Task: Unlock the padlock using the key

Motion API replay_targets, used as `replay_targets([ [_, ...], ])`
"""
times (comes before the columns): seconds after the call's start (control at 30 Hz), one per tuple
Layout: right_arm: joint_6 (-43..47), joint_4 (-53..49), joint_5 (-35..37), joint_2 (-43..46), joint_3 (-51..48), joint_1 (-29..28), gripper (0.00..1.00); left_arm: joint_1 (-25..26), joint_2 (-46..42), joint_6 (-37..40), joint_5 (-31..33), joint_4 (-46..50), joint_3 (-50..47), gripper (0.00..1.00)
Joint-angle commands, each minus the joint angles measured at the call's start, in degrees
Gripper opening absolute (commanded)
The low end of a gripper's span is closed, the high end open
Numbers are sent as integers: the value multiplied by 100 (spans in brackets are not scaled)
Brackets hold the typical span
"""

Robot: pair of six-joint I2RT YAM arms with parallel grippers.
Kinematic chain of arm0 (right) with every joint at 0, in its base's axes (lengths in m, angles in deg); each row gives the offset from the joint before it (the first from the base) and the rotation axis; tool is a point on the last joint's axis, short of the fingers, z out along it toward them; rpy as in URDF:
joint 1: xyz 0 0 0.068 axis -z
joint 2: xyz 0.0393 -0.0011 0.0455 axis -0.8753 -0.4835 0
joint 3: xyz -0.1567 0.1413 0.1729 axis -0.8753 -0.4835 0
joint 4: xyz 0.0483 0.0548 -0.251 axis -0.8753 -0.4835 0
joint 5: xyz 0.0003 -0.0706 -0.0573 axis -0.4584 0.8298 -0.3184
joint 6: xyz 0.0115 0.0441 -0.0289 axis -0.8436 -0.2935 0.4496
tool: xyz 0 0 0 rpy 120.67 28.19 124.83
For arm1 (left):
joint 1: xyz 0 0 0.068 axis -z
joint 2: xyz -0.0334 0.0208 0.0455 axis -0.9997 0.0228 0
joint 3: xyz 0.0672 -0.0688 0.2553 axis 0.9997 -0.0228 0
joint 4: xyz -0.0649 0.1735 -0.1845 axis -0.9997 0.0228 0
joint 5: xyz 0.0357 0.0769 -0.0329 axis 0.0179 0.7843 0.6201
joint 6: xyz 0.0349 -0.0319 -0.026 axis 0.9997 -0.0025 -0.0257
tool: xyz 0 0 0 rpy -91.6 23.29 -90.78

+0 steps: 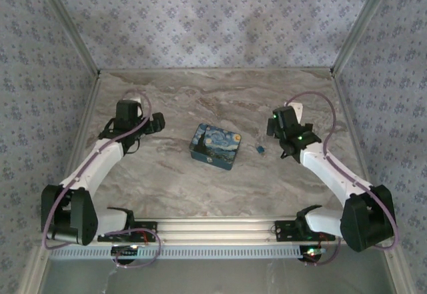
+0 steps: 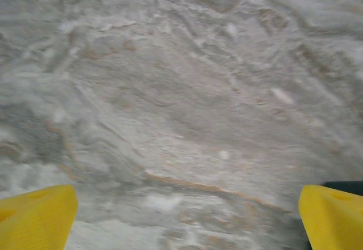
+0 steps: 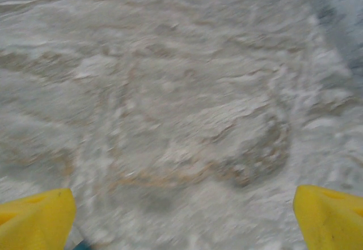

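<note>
Wide-open left pincer (image 2: 187,207), wide-open right pincer (image 3: 184,207) over marble tabletop (image 1: 200,191); tin (image 1: 215,146) between them, well apart from both.

Blue tin (image 1: 215,146) mid-frame on desk (image 1: 200,94), main thing in way. Tiny blue bit (image 1: 259,149) just right of it. Bare lane left of tin, upper stretch of desk free. Patterned walls (image 1: 200,14) box in top, left, right; rail (image 1: 220,226) along bottom. Bare desk between spread fingers of left hand (image 2: 184,219), right hand (image 3: 182,219).
</note>
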Motion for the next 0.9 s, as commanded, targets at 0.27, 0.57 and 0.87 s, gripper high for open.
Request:
replay_targets([
  [0.27,600,3017,845,-311,-1645,964,100,-655,496,965,988,-2278,-1146,100],
  [0.57,1103,4552,248,-785,-2022,1332,100,-841,1126,1163,1034,-3649,-1487,100],
  [0.87,1383,6199,-1814,-1276,-2484,2223,100,-1149,1582,1625,-113,-5925,-2361,100],
])
